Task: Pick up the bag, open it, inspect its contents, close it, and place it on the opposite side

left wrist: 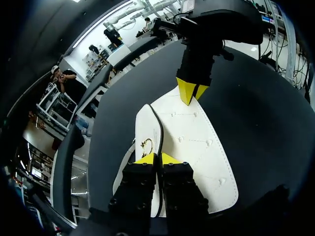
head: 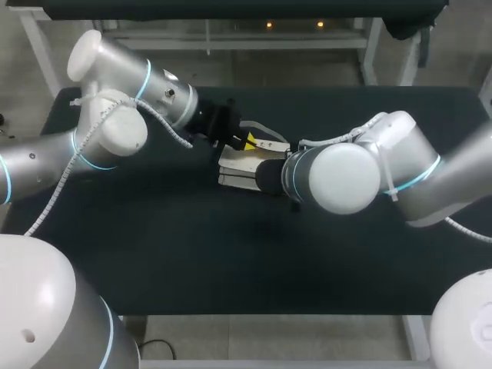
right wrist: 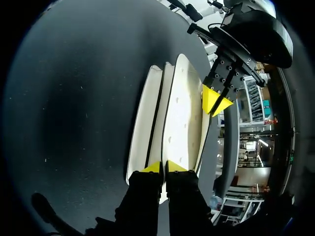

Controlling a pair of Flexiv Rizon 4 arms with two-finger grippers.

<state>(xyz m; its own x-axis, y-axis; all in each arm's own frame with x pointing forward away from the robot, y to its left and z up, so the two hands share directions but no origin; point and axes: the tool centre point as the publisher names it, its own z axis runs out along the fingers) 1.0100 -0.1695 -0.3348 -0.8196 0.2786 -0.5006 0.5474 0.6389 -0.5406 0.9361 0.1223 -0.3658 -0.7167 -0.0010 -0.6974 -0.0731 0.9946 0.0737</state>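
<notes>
A flat white bag [head: 237, 164] with stitched panels lies on the dark table [head: 231, 254] between my two arms. In the left wrist view my left gripper [left wrist: 158, 159] is shut on the bag's [left wrist: 197, 142] dark-trimmed edge, just behind a small gold clasp [left wrist: 146, 143]. My right gripper [left wrist: 191, 91] pinches the opposite edge. The right wrist view shows my right gripper [right wrist: 163, 167] shut on a white panel's rim [right wrist: 182, 113], with my left gripper [right wrist: 214, 100] on the far edge. From above, the left gripper's yellow tips [head: 250, 141] show; the right wrist hides its own tips.
A pale strap [head: 266, 132] arcs over the bag's far side. My left arm's forearm [head: 115, 123] crosses the far left of the table; my right arm's bulky wrist [head: 346, 178] covers the near right side of the bag.
</notes>
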